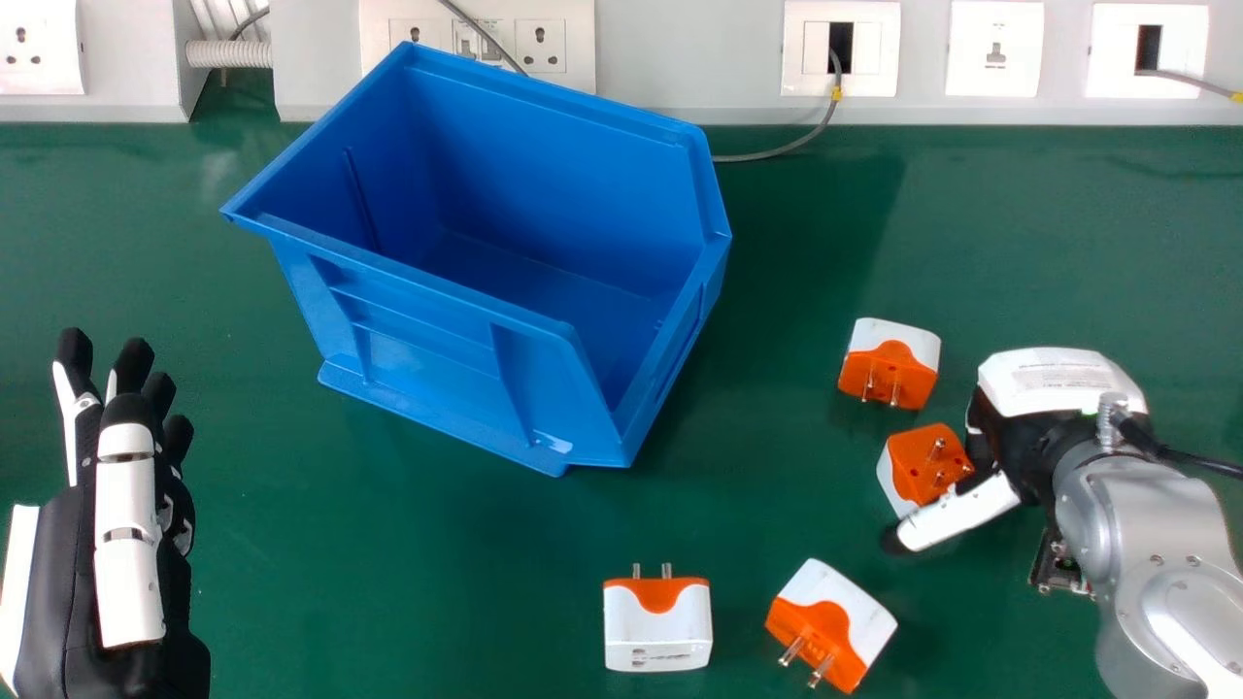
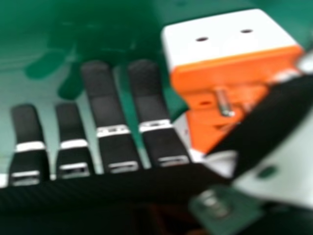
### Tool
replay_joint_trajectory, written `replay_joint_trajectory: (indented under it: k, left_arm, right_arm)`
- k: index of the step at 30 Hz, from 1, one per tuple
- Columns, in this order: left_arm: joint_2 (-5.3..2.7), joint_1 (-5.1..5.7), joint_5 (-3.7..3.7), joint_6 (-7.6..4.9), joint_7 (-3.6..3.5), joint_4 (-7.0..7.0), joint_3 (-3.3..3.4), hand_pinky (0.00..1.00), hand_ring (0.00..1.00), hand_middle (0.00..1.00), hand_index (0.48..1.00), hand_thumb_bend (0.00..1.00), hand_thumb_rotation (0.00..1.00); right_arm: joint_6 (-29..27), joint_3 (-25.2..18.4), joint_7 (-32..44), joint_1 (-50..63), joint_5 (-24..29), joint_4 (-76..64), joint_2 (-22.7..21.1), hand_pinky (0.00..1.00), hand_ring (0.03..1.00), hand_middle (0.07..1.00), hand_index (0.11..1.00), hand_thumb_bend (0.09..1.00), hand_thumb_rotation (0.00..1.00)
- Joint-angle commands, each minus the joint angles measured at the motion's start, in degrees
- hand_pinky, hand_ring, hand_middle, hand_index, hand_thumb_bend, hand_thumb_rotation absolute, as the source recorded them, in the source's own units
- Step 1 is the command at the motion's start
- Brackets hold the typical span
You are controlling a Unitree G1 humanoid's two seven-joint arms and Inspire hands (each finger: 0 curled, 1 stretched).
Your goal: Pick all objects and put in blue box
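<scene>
Colour log. Box point(image 1: 418, 354): uniform blue, deeper-toned inside. Tabletop point(image 1: 408, 582): dark green, with paler glossy patches. Plug adapters: far one point(image 1: 898, 337) white and orange; one by the right thumb point(image 1: 966, 513) likewise point(image 1: 918, 461); near pair, one point(image 1: 657, 631) mostly white with curved orange patch, the other point(image 1: 859, 607) white with orange face. Pins: silver. Left hand point(image 1: 44, 582): black, white panels. Right hand point(image 1: 1058, 379): white back shell, black below; thumb white, black-tipped. Right hand view: black fingers point(image 2: 103, 93), white cross-bands. Right forearm point(image 1: 1146, 544): silver; its cable point(image 1: 1199, 459) black. Wall panel point(image 1: 670, 58): pale grey. Socket plates point(image 1: 971, 19): white. Wall cable point(image 1: 821, 126): grey, yellow band.
</scene>
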Motion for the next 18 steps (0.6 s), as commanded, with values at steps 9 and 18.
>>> replay_joint_trajectory:
  k: [9,18]
  left_arm:
    - [0.51,-0.29,0.24,-0.30,-0.05,-1.39,0.12,1.00,1.00,1.00,0.982,0.22,1.00]
    - [0.46,-0.68,-0.49,0.17,-0.37,-1.23,0.19,1.00,1.00,1.00,0.987,0.21,1.00]
  right_arm:
    - [2.0,1.3,2.4,0.8,-2.5,1.3,-0.3,0.78,0.893,0.960,0.956,0.999,0.84]
    - [5.9,4.8,1.2,-4.6,-6.7,10.7,6.4,0.74,0.852,0.935,0.935,0.983,0.86]
